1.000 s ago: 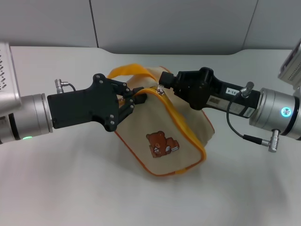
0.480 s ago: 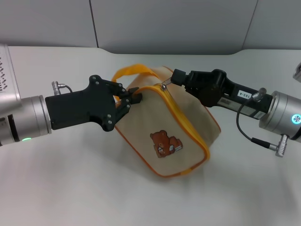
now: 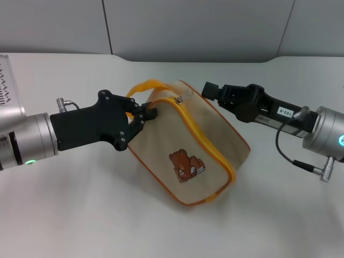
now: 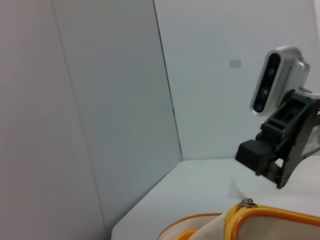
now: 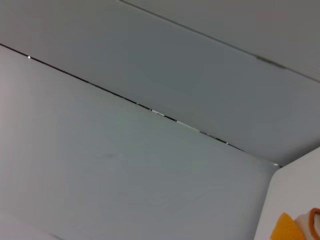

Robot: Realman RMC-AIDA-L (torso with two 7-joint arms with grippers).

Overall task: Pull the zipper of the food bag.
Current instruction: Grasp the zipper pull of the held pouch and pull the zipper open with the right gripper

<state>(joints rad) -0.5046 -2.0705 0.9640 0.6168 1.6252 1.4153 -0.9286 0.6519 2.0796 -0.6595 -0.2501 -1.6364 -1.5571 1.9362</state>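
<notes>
You have the left gripper (image 3: 146,115) clamped on the boxy beige canvas food bag (image 3: 188,148); the right gripper (image 3: 207,88), jaws shut, must regrasp the small silver zipper (image 3: 179,99).

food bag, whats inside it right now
Nothing inside shows: the food bag is zipped along its trim, with the zipper at the top corner. The left claw is at its end by the handle.

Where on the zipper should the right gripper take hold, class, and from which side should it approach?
Probably the small silver tab of the zipper, which sticks up free at the food bag's top corner. Approach from the right gripper's side, since the left gripper pinches the opposite end.
</notes>
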